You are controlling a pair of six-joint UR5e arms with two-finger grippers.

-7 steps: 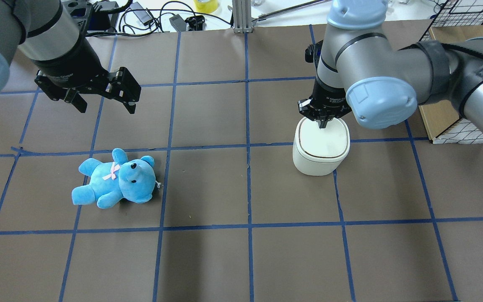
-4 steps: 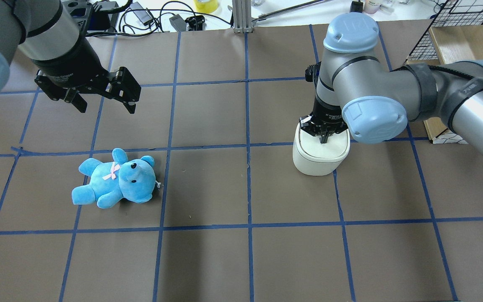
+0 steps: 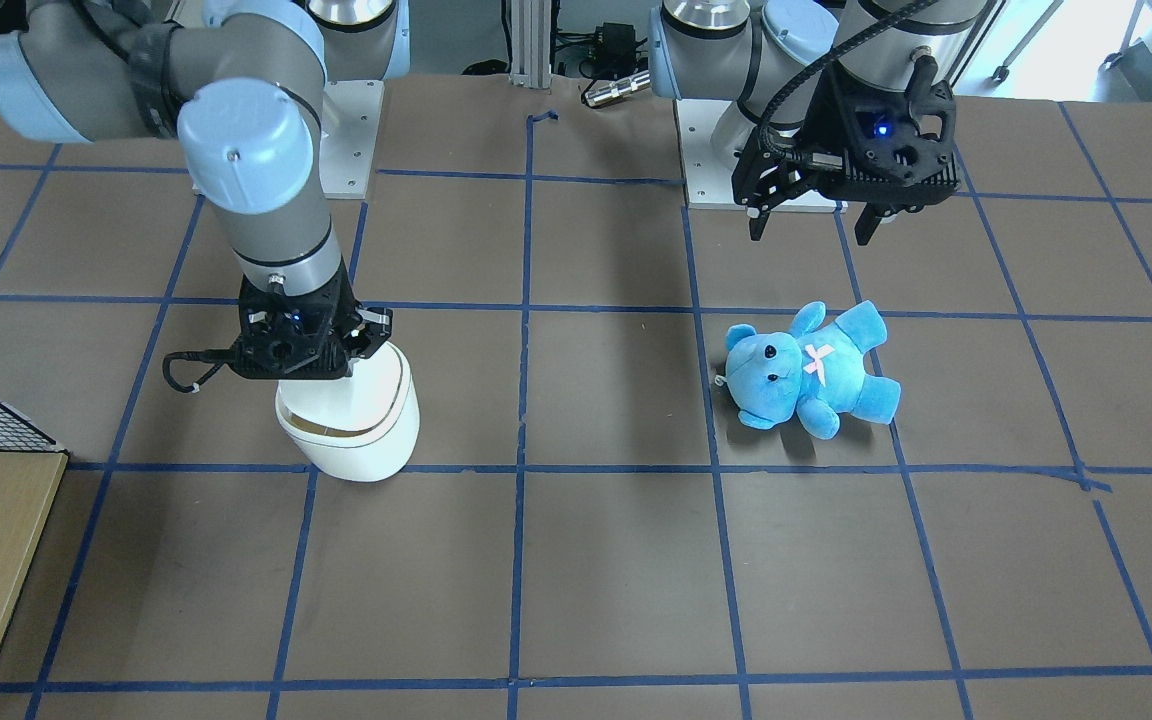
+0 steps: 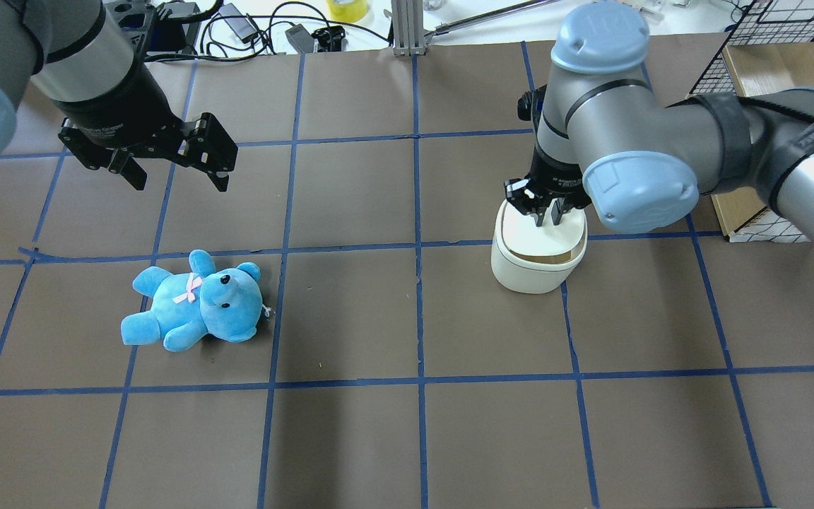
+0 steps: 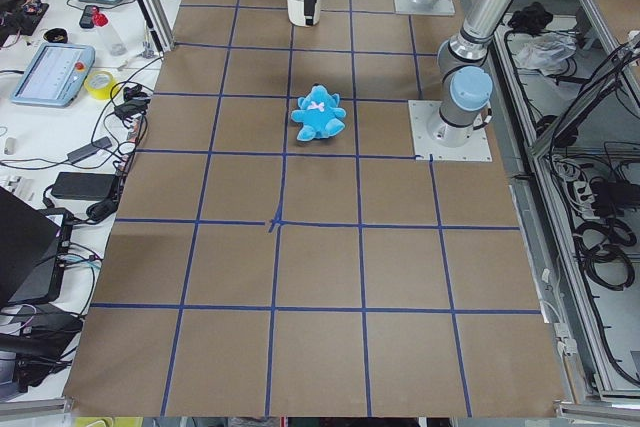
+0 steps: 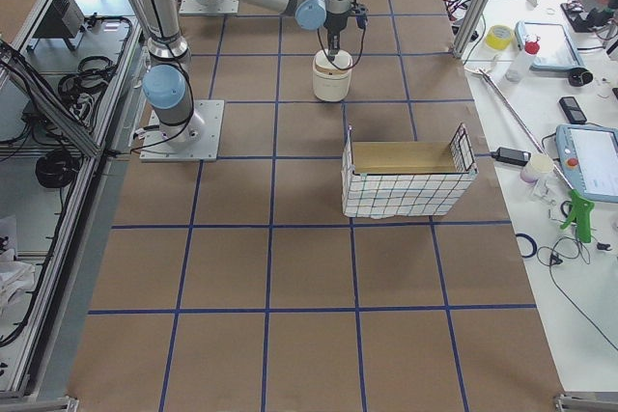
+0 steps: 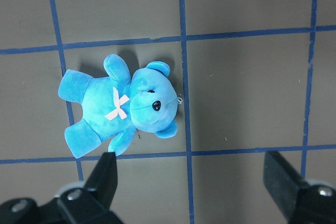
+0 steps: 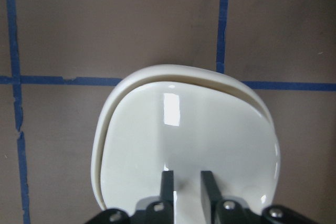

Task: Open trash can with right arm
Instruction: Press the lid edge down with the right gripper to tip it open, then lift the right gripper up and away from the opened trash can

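Note:
The white trash can (image 4: 527,276) stands right of the table's middle. Its flip lid (image 4: 545,237) is tilted up, with a brown gap showing along its near edge. It also shows in the front view (image 3: 351,440) and the right wrist view (image 8: 189,129). My right gripper (image 4: 547,214) points down at the far part of the lid. Its fingers (image 8: 167,184) are nearly together with a narrow gap and hold nothing. My left gripper (image 4: 181,180) is open and empty, high above the far left of the table.
A blue teddy bear (image 4: 195,304) lies on its back at the left, below the left gripper (image 7: 192,177). A wire basket with a wooden box (image 4: 767,71) stands at the far right. Cables and tape (image 4: 273,28) lie beyond the table's far edge.
My right gripper pressed down on the lid, then rose. The lid, flat and closed before, has popped up ajar. The left arm and the bear have not moved.

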